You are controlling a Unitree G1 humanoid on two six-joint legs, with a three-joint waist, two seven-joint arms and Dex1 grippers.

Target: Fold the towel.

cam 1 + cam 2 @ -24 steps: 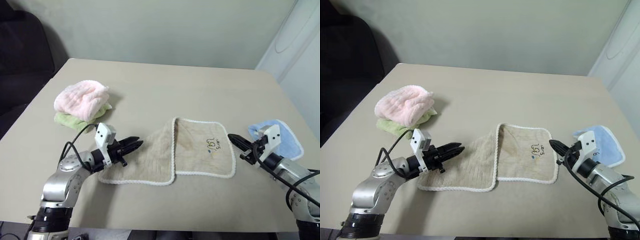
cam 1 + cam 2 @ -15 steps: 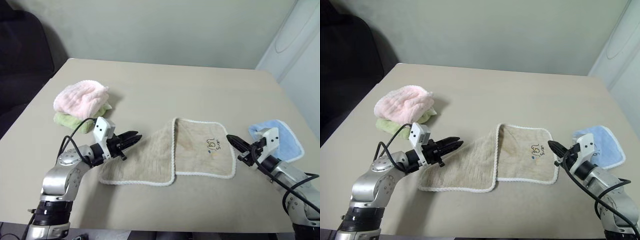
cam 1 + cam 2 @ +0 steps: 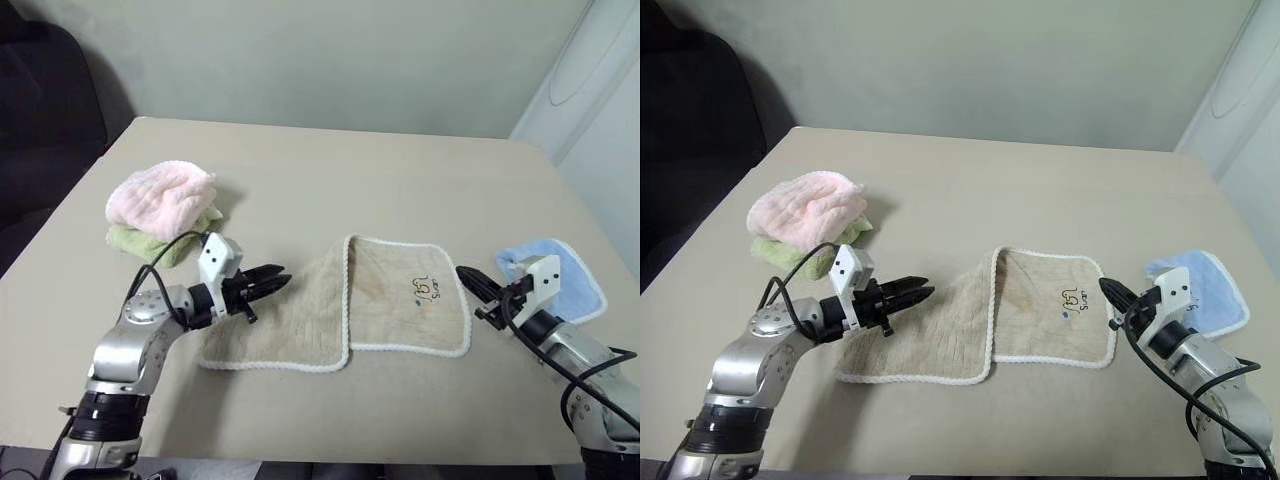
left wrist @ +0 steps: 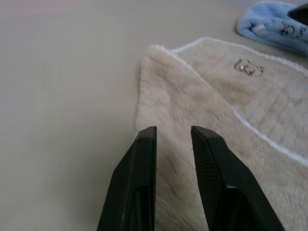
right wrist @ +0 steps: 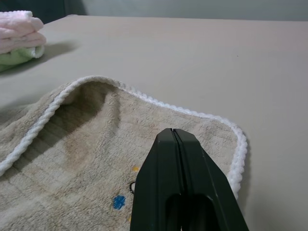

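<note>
- Beige tabletop [image 3: 400, 170] against a pale wall carries everything; the towel [image 3: 370, 305] lies near its front edge, between the two arms.
- One side of the towel is already flapped over, its white corded edge running across the middle, with the embroidered mark [image 3: 428, 290] showing on the right half.
- Left gripper [image 3: 274, 279] hovers at the towel's left edge, jaws slightly parted and holding nothing.
- Right gripper [image 3: 467, 277] sits at the right edge with its jaws pressed together, also empty.
- Risk: a pinch from the left could catch only the upper layer, so the fold would drag crooked.
- Risk: the clenched right gripper may shove the edge and bunch the cloth instead of lifting it.
- A light-blue cloth [image 3: 565, 275] lies just beside the right arm, and a pink cloth [image 3: 160, 197] sits atop a green cloth [image 3: 140, 244] far left; a wide sweep could snag either.
</note>
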